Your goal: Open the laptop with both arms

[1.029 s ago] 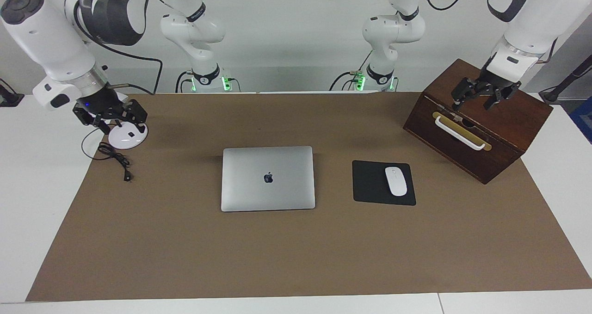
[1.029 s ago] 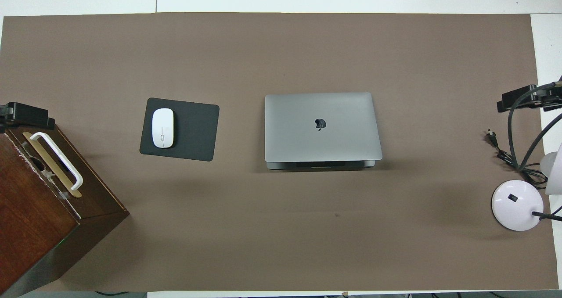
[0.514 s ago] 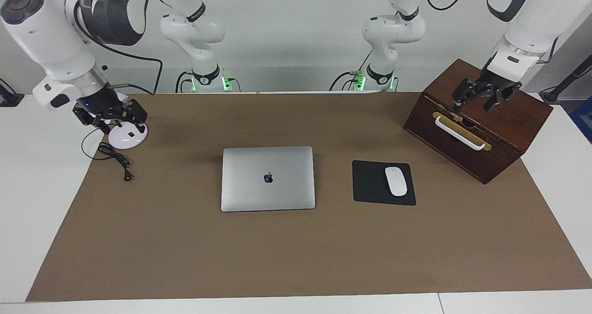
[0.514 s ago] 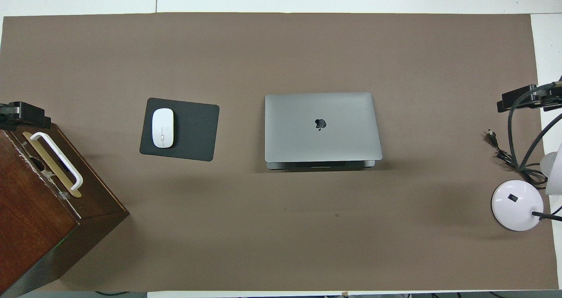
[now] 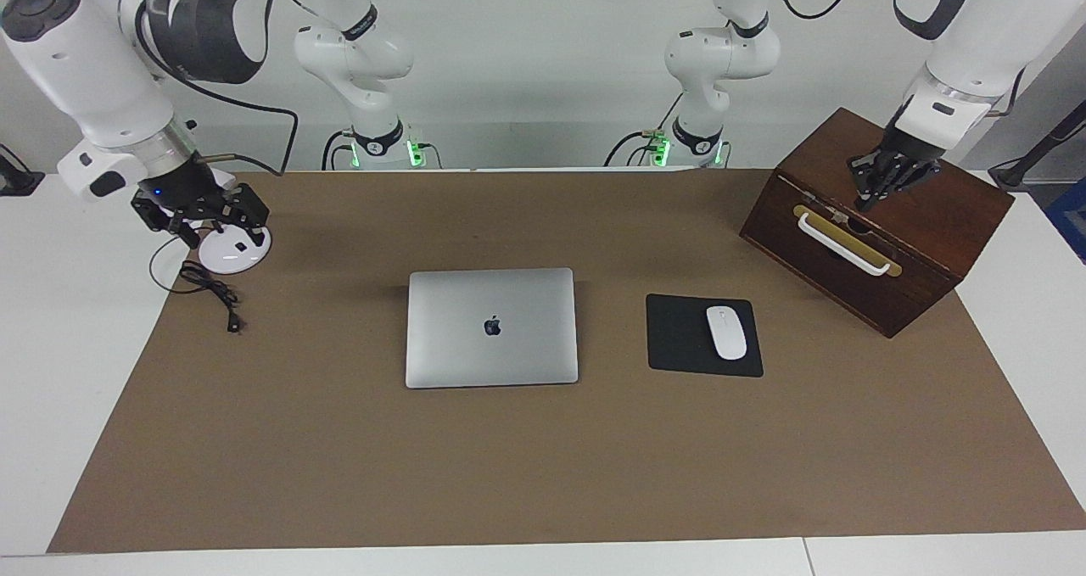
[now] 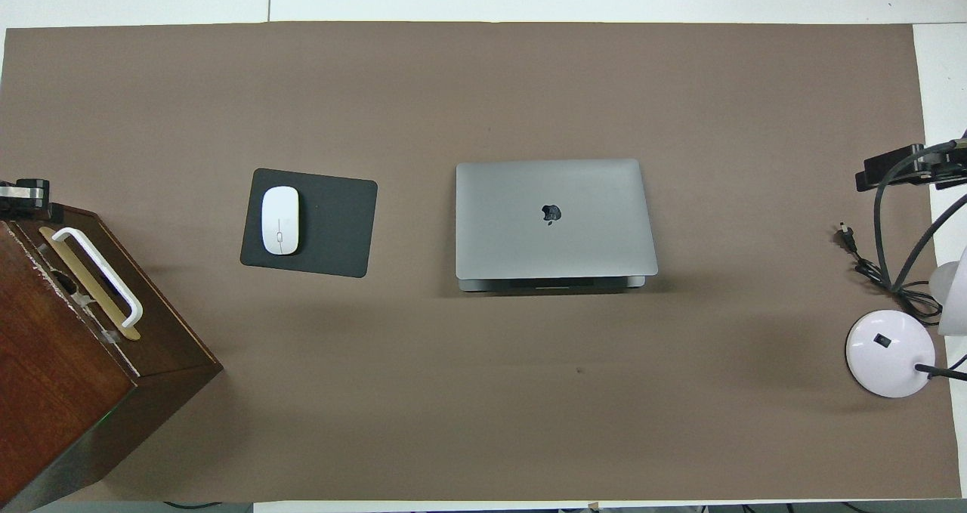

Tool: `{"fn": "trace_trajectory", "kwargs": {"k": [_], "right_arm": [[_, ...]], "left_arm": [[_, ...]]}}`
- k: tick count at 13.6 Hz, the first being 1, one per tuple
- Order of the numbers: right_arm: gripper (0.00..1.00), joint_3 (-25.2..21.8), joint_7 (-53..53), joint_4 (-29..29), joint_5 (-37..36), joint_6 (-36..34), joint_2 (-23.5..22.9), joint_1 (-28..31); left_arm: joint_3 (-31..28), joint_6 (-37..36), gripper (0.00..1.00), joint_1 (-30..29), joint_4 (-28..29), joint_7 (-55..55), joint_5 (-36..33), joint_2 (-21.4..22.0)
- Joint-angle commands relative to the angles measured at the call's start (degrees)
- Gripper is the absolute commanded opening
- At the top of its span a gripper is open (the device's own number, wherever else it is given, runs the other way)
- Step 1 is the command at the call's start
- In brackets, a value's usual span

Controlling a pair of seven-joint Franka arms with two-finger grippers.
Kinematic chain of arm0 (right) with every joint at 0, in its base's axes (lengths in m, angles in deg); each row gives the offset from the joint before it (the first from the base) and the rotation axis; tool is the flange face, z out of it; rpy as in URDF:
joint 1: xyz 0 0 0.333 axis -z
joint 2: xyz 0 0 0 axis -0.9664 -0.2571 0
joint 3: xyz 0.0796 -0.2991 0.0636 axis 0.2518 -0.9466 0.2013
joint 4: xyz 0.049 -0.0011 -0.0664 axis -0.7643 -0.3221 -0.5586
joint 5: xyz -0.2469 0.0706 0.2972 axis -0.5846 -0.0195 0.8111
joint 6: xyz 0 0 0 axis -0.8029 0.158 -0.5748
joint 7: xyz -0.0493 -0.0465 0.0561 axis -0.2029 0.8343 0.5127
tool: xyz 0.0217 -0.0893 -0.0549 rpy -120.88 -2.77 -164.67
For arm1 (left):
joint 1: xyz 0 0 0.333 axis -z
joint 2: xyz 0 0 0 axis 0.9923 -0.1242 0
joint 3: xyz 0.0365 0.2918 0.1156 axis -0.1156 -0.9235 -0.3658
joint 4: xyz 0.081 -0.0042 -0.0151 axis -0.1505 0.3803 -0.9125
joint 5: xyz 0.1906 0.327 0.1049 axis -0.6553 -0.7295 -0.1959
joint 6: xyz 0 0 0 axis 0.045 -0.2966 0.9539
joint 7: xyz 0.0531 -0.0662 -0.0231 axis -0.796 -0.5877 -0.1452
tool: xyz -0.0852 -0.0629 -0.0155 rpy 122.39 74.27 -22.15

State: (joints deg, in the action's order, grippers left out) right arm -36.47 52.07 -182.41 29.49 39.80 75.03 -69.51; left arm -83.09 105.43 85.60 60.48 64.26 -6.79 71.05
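Laptop [image 5: 491,327] lies closed, apple logo up; left tool [image 5: 874,192] pressed together over box [image 5: 933,220]; right tool [image 5: 204,220] spread.

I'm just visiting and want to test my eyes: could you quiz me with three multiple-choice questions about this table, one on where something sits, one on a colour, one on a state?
1. Where does the white mouse lie?
A. on the black mouse pad
B. on the laptop
C. on the wooden box

2. What colour is the handle on the wooden box?
A. red
B. white
C. black

3. How is the laptop now?
A. lid fully up
B. lid half raised
C. shut flat

Answers:
1 A, the mouse rests on the pad beside the laptop.
2 B, a white bar crosses the box's front.
3 C, its logo lid lies flat, no gripper near.
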Motion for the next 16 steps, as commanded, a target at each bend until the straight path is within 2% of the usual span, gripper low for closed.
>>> {"fn": "trace_trajectory", "kwargs": {"k": [1, 4, 11, 16], "right_arm": [[1.0, 0.2, 1.5, -1.6, 0.3, 1.7, 1.0, 0.4], [1.0, 0.3, 1.5, -1.6, 0.3, 1.7, 1.0, 0.4], [1.0, 0.3, 1.7, -1.1, 1.0, 6.3, -1.0, 0.4], [1.0, 0.4, 1.7, -0.8, 2.3, 17.0, -6.8, 0.4]], "left_arm": [[-0.2, 1.6, 0.0, 0.3, 2.4, 0.0, -0.5, 1.7], [-0.1, 4.6, 0.0, 0.8, 5.8, 1.2, -0.4, 3.1], [0.1, 20.6, 0.0, 3.1, 19.9, 2.2, 5.7, 8.8], [0.1, 32.7, 0.0, 7.4, 31.0, 3.0, 9.3, 13.4]]}}
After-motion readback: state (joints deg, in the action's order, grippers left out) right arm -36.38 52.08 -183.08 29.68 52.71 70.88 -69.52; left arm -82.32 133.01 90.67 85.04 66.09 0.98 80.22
